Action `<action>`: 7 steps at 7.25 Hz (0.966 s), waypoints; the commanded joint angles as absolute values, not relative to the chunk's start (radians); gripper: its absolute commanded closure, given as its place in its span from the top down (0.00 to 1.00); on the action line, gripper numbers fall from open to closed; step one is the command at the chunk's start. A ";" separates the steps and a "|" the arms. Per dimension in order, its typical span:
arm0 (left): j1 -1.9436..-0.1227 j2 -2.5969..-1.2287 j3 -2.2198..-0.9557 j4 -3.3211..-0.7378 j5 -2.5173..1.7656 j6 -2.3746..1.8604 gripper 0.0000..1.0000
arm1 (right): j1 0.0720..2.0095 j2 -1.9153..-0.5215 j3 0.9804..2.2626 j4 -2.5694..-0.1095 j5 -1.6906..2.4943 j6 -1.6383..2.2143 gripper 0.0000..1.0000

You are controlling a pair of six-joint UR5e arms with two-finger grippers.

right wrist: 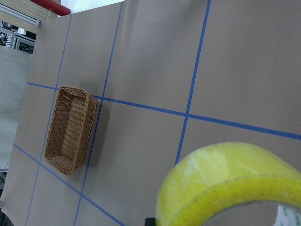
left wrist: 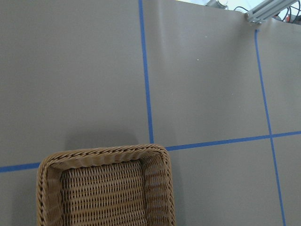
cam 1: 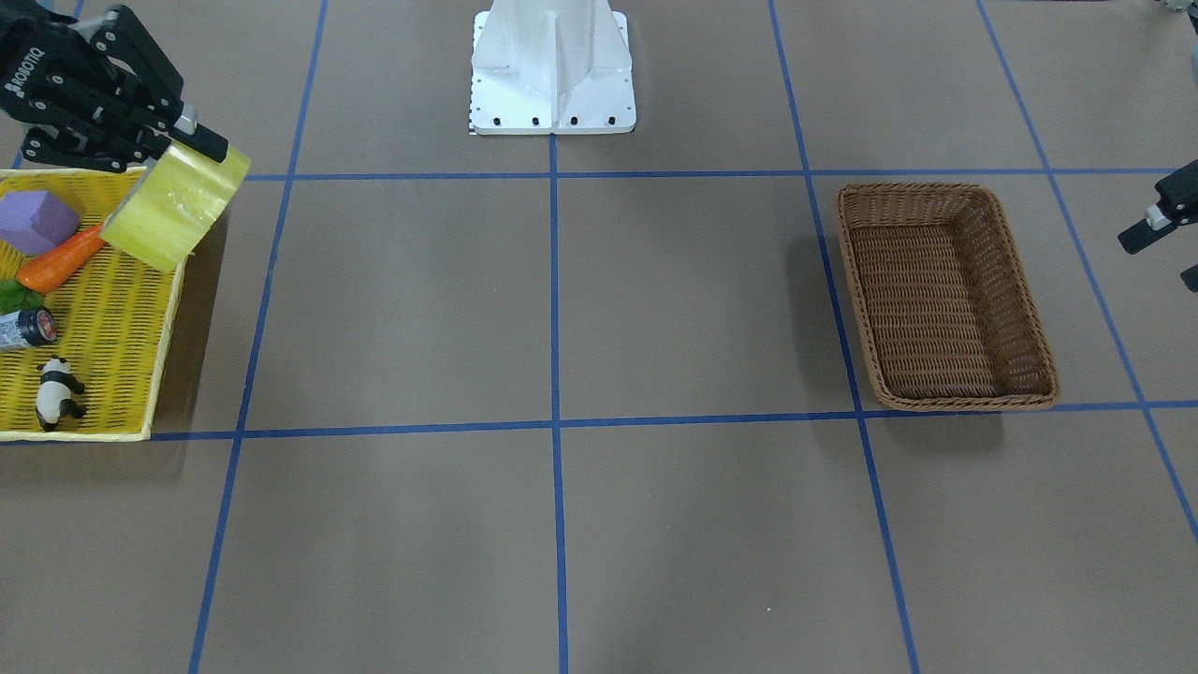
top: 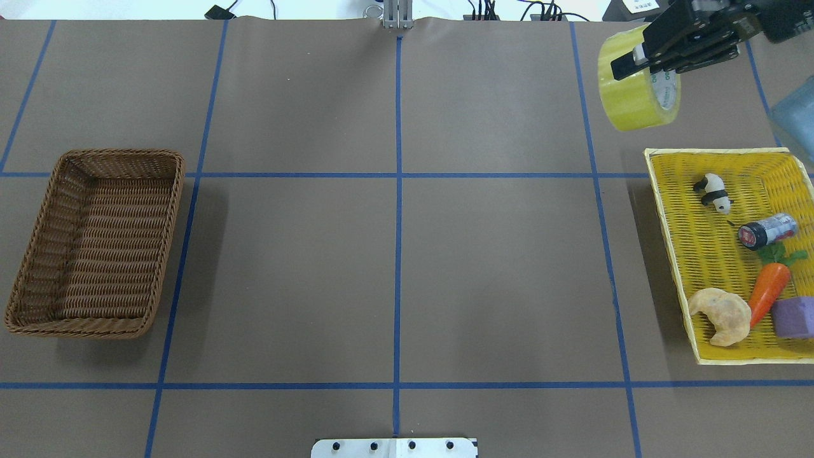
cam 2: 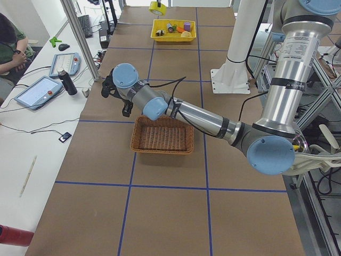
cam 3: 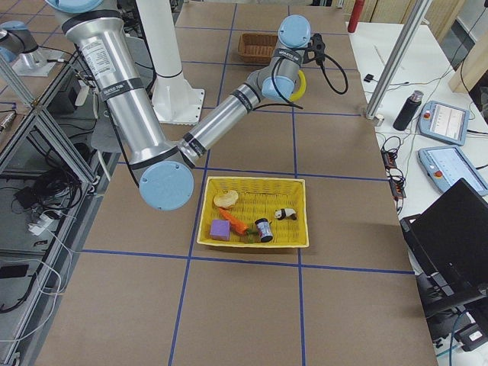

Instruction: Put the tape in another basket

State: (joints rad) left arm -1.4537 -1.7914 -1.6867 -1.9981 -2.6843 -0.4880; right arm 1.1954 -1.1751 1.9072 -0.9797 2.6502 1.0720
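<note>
Holds tape (top: 638,95) clamped in right gripper (top: 641,62), raised beyond tray (top: 661,210) near far right corner. Remains to carry to basket (top: 32,254) by left edge, release. Left gripper (cam 1: 1165,253) spread, empty.

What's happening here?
The right gripper is shut on the tape and holds it in the air, lifted off the yellow tray. The other items remain in the tray. The brown basket on the far side of the table is empty. The left gripper hangs open near the basket, holding nothing. The tape is picked up but not yet delivered.
</note>
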 commanded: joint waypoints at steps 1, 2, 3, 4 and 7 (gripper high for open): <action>-1.444 -1.838 -1.577 -2.118 -2.622 -0.491 0.98 | 1.115 -1.198 1.832 -0.785 2.487 1.075 0.00; -1.425 -1.850 -1.568 -2.120 -2.608 -0.491 0.98 | 1.086 -1.197 1.819 -0.747 2.429 1.075 0.00; -1.408 -1.879 -1.568 -2.120 -2.559 -0.492 0.98 | 1.047 -1.197 1.819 -0.685 2.352 1.132 0.00; -1.391 -1.899 -1.565 -2.141 -2.498 -0.491 0.98 | 0.993 -1.198 1.818 -0.625 2.279 1.197 0.00; -1.280 -1.952 -1.447 -2.470 -2.336 -0.764 0.98 | 0.830 -1.197 1.813 -0.436 2.012 1.374 0.00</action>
